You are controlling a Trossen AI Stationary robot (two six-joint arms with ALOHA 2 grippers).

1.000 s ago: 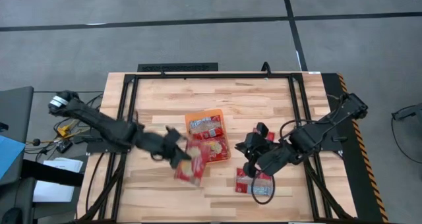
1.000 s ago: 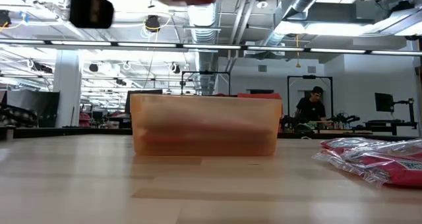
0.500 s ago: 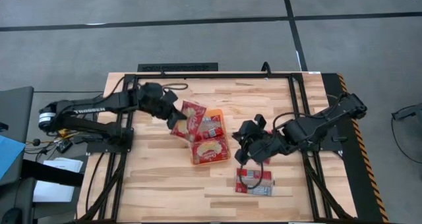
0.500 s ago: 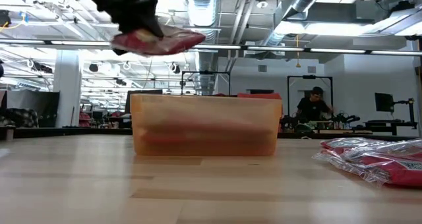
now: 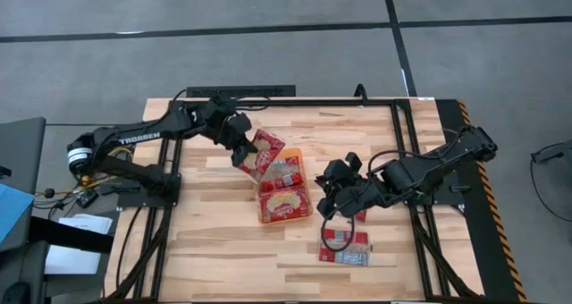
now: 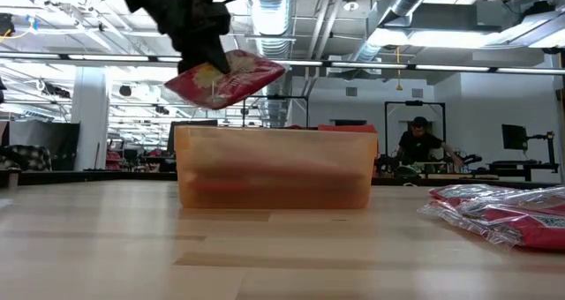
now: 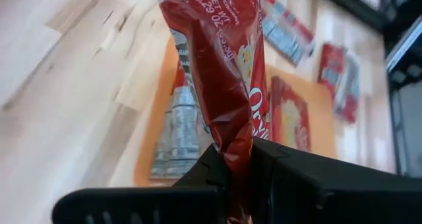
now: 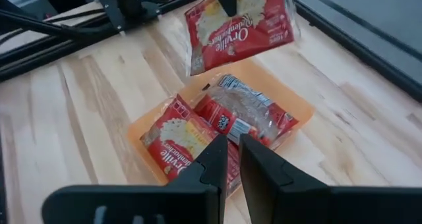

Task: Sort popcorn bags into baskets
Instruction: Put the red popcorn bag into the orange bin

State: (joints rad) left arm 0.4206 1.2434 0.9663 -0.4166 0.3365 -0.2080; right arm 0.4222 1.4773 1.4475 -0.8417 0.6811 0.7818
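Left gripper [image 5: 239, 148] swung from the table's near side up over the orange basket's [image 5: 304, 208] far end, carrying its popcorn bag [image 5: 262, 151]. Right gripper [image 5: 329, 206] stayed up near the near packets [image 5: 345, 245].

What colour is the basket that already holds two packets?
Orange basket, holding two packets; clearest in the right wrist view.

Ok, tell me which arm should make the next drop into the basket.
Left. Its claw already grips a popcorn bag hanging just above the orange basket; the right claw carries nothing.
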